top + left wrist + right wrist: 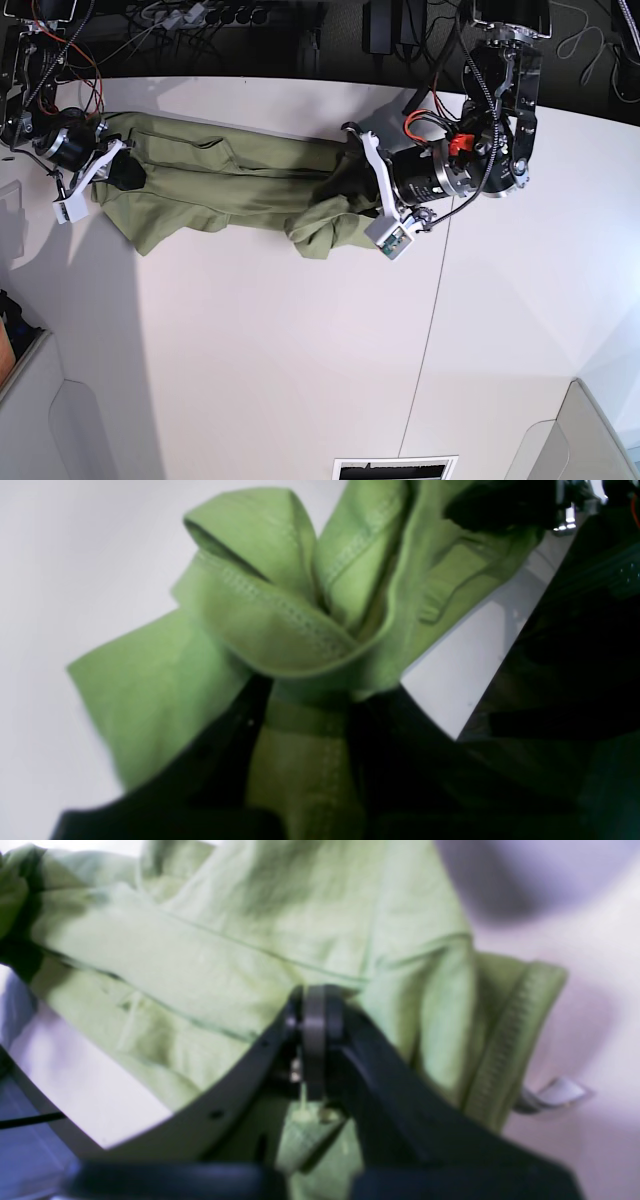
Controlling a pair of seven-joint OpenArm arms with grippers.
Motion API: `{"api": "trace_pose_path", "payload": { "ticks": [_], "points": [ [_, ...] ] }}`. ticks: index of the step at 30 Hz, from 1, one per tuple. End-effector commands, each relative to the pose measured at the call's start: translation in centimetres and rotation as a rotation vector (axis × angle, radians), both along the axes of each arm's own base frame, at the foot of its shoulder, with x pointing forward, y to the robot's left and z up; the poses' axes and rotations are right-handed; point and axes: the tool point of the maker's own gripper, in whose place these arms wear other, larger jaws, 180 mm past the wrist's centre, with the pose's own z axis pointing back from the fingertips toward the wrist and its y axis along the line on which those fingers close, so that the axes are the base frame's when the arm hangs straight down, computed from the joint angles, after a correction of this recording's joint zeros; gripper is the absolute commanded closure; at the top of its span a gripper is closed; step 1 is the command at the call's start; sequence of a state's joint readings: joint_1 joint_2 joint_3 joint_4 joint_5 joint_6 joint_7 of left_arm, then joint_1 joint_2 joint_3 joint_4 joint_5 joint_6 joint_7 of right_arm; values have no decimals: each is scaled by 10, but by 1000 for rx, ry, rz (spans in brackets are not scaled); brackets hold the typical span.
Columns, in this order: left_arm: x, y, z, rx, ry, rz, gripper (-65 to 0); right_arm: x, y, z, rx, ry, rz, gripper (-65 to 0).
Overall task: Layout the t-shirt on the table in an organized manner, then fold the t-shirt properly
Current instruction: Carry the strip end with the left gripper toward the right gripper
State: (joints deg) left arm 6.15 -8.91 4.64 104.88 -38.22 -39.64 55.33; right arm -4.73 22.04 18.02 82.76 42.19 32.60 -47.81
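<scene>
**Stretching the shirt between both grippers**

Spanning the far part of the table [300, 350], the shirt [230, 180] runs with its long axis left to right in the base view, pulled into a narrow, rumpled band. We hold one end in each gripper. Our right gripper [118, 170], at the scene's left, is pinched on the shirt's cloth; its wrist view shows the jaws closed together with green fabric caught between them. Our left gripper [352, 185], at the scene's right, clamps a bunched fold, where the cloth hangs in a twisted lump toward the near side. The fabric is soft, olive-green and creased, with a double-stitched hem [280, 610] curling over itself. A small white tag [555, 1092] pokes out beside a ribbed edge. The tabletop is smooth white with a thin dark seam [430, 300].
</scene>
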Motion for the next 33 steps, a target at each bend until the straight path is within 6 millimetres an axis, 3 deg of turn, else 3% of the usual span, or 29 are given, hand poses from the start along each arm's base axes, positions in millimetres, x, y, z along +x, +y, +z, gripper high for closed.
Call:
{"api": "trace_pose_path", "payload": {
  "ticks": [1, 3, 7, 9, 24, 27, 33],
  "points": [
    [7, -4, 6, -20, -37, 4, 0, 2, -7, 3, -35, 1, 10, 0],
    [11, -7, -5, -13, -33, 19, -1, 1, -7, 2, -38, 2, 11, 0],
    [16, -13, -25, -21, 28, 31, -297, 2, -7, 3, -37, 2, 11, 0],
    [19, -16, -28, -32, 46, 39, -357, 2, -7, 3, -37, 2, 11, 0],
    [19, -75, 19, -339, 61, 24, -356, 2, -7, 3, -37, 1, 11, 0],
    [19, -79, 20, -342, 62, 23, -356, 2, -7, 3, -37, 1, 10, 0],
    [18, -66, -5, -173, 43, 13, -370, 2, -7, 3, -36, 1, 10, 0]
  ]
}}
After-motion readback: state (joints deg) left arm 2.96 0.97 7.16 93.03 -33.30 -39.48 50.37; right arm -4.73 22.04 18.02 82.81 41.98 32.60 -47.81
